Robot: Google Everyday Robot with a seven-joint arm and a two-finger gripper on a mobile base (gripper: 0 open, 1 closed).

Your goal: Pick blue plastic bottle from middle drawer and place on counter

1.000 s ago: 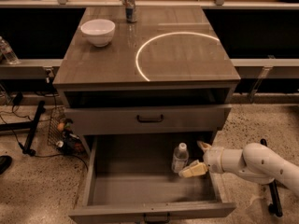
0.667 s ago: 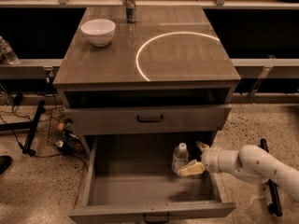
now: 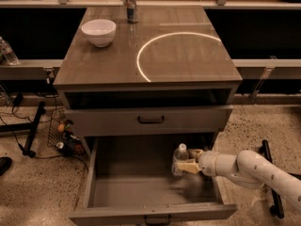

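The desk (image 3: 188, 55) is a glossy grey-brown cabinet top, marked with a bright white arc (image 3: 141, 55). Below it, the middle drawer (image 3: 131, 182), a deep grey box, stands pulled well out toward the camera. Above that is a shallower drawer front (image 3: 108, 121) with a black handle (image 3: 151, 119), only slightly out. A white robot arm (image 3: 254, 168) reaches into the open drawer from the right. A white bowl (image 3: 99, 32) sits on the desk's rear left, and a silver can (image 3: 131, 4) stands upright at the rear edge, just right of the bowl. The blue plastic bottle (image 3: 180, 155) stands upright in the drawer's right half, white cap on; its pale label is too small to read. The end effector (image 3: 185, 160) is at the bottle, its tan fingers (image 3: 190, 167) spread to either side of it. Whether they press on it I cannot tell.
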